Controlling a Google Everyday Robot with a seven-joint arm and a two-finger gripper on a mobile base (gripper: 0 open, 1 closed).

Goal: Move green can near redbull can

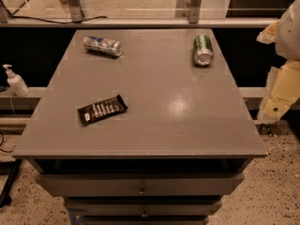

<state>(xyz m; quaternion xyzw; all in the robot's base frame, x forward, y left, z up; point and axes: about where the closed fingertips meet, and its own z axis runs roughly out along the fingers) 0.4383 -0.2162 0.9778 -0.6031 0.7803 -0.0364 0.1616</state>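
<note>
The green can (203, 50) lies on its side at the far right of the grey table top (154, 102), its silver end facing me. The redbull can (102, 46), silver and blue, lies on its side at the far left of the table. The two cans are far apart, with bare table between them. My arm and gripper (280, 95) show as cream and white parts at the right edge of the view, off the table and to the right of the green can. It holds nothing that I can see.
A black snack bar wrapper (102, 109) lies on the table's left middle. A white pump bottle (15, 81) stands on a ledge to the left. Drawers (140, 186) run below the table's front edge. A railing (140, 22) runs behind the table.
</note>
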